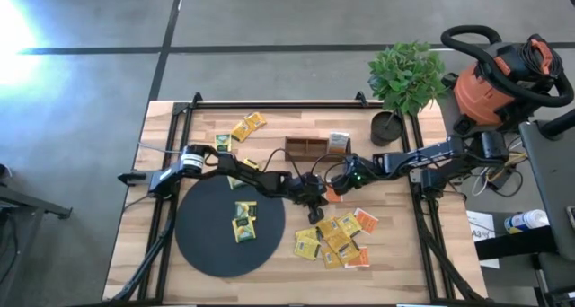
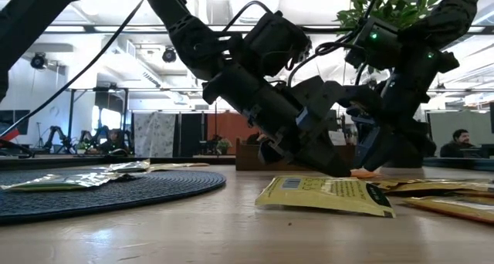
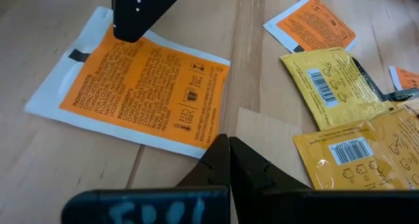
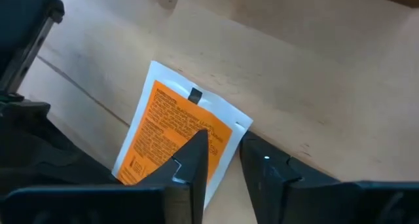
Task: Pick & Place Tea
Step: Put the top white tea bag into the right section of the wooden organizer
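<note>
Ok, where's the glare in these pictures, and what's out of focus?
High view: a white glare patch washes out the floor at the upper left corner; the table is evenly lit. Low view: bright ceiling lights behind leave both arms as dark silhouettes, and the nearest wood is soft. Left wrist view: the orange-and-white sachet prints sharp, while the shut left hand is blurred.

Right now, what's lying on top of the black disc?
On the black disc lie two yellow sachets, close together near its middle, seen from above. The left arm crosses over the disc's upper edge, so anything under it is hidden.
</note>
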### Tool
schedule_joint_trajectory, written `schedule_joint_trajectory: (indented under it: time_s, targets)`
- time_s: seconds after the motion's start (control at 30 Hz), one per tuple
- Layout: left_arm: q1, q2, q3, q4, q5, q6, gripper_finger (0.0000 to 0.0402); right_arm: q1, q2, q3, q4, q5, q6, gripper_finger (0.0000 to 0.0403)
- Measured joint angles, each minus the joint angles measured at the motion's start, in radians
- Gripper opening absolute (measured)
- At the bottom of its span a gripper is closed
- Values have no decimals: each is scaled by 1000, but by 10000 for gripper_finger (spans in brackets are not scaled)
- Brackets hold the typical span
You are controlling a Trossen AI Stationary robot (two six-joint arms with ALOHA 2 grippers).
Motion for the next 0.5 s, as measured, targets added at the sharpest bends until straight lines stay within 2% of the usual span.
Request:
schedule_joint_trajectory:
  time_s: [0.27,0.5]
  targets:
    - [1,0,-1,-2,-2,1,0,0,1,0,3,12,-57,16]
    - [1,-2,-1,-7,-5,-6,0,0,-2,15,21,26,-131,8]
